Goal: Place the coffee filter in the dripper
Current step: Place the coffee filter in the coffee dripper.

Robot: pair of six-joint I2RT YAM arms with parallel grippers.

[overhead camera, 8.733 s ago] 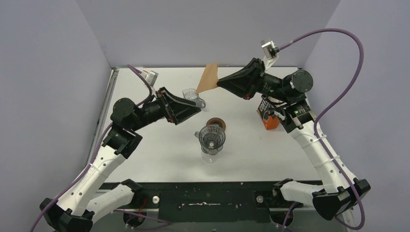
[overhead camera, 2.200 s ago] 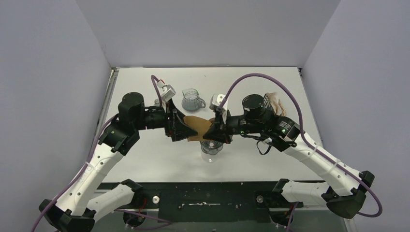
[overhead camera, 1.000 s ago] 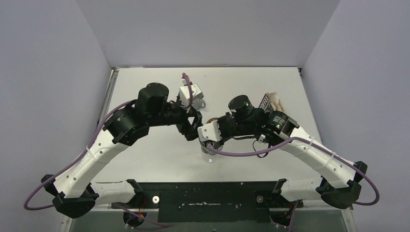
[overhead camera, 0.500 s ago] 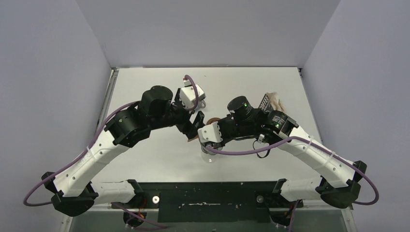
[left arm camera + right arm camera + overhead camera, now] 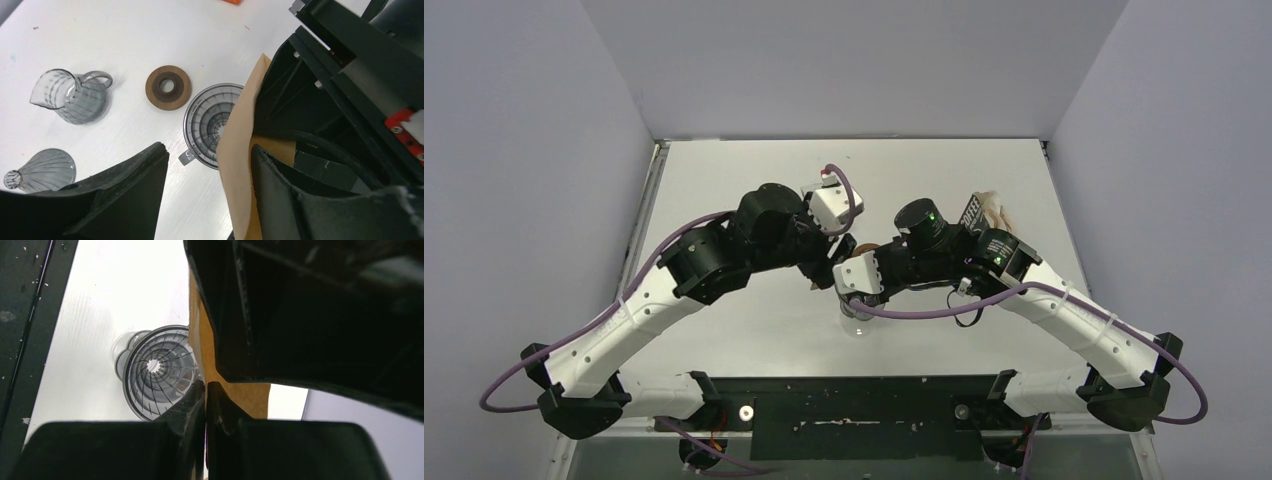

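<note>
On the white surface (image 5: 125, 40), a clear ribbed glass jug (image 5: 70, 102) is standing at the left, with a flat brown wooden ring (image 5: 168, 87) to its right. The left tool (image 5: 209, 147) is hanging with its fingers spread wide and gripping nothing. Since half a second ago its arm has been swinging further right, covering the paper in the top view. Below it, a smoky dark-grey see-through cone-shaped dripper (image 5: 207, 125) is sitting mouth up. A tan-brown paper cone coffee filter (image 5: 240, 150) is hanging over the dripper's right rim, leaning against the left tool's right finger. The right tool (image 5: 205, 384) is pinching the filter's edge between closed fingers.
</note>
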